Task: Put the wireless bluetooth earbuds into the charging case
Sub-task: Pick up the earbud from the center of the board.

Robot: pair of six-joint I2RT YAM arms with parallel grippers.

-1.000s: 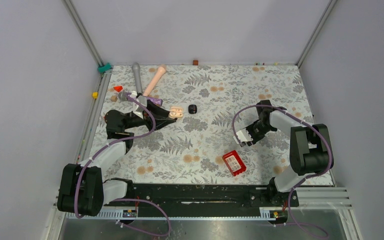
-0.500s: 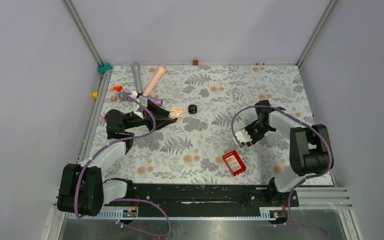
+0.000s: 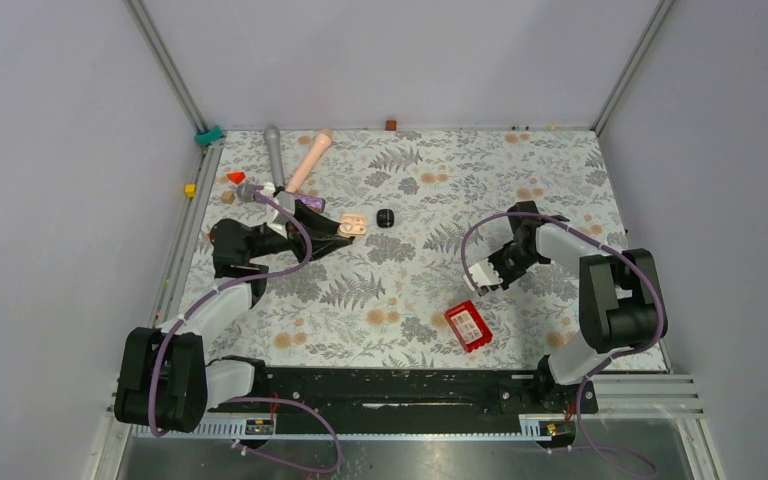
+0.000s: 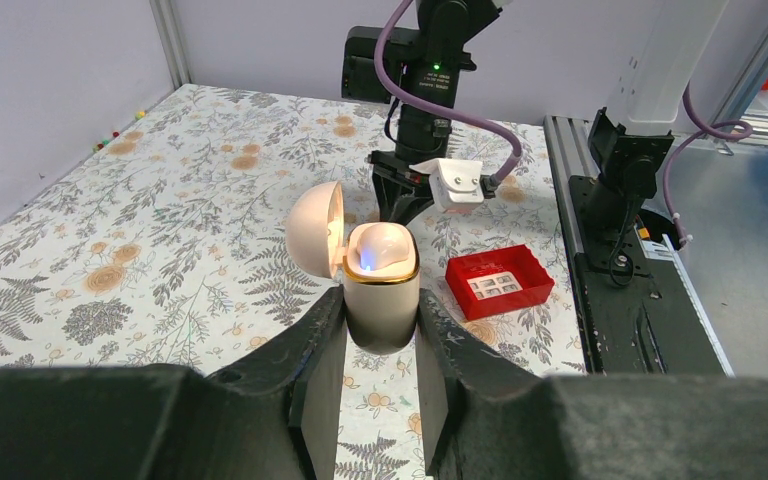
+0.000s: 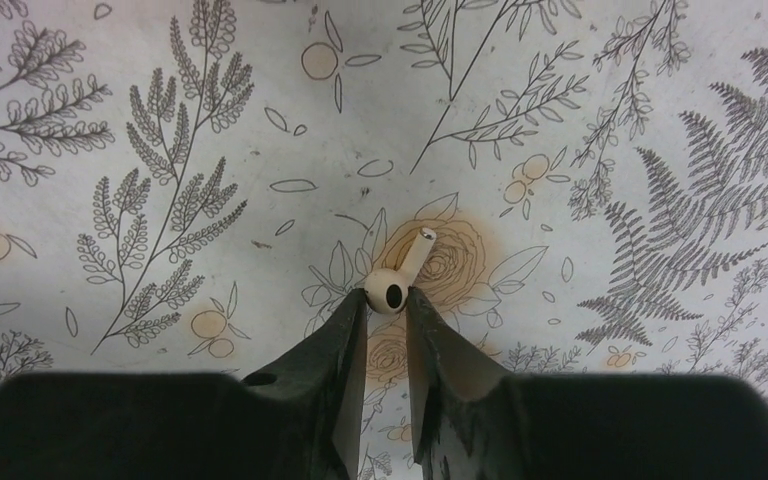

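Observation:
My left gripper [image 4: 381, 318] is shut on the cream charging case [image 4: 381, 295], holding it upright at the left of the mat [image 3: 352, 225]. Its lid [image 4: 312, 228] is swung open. One whitish earbud [image 4: 380, 246] sits in the case beside a blue light. In the right wrist view, my right gripper [image 5: 387, 300] points down at the floral mat, its tips pinched on the round head of a second cream earbud [image 5: 390, 291]. That earbud's stem angles away to the upper right. In the top view the right gripper [image 3: 490, 274] is right of the centre of the mat.
A red box [image 3: 468, 325] lies near the front edge, below the right gripper. A small black case [image 3: 384, 217] rests just right of the charging case. A grey handle [image 3: 273, 150], a pink handle [image 3: 308, 160] and a red cone [image 3: 236, 177] lie at the back left.
The right gripper's fingers have come together on the cream earbud, and the arm has shifted slightly left and nearer. The left arm has stayed put with the case.

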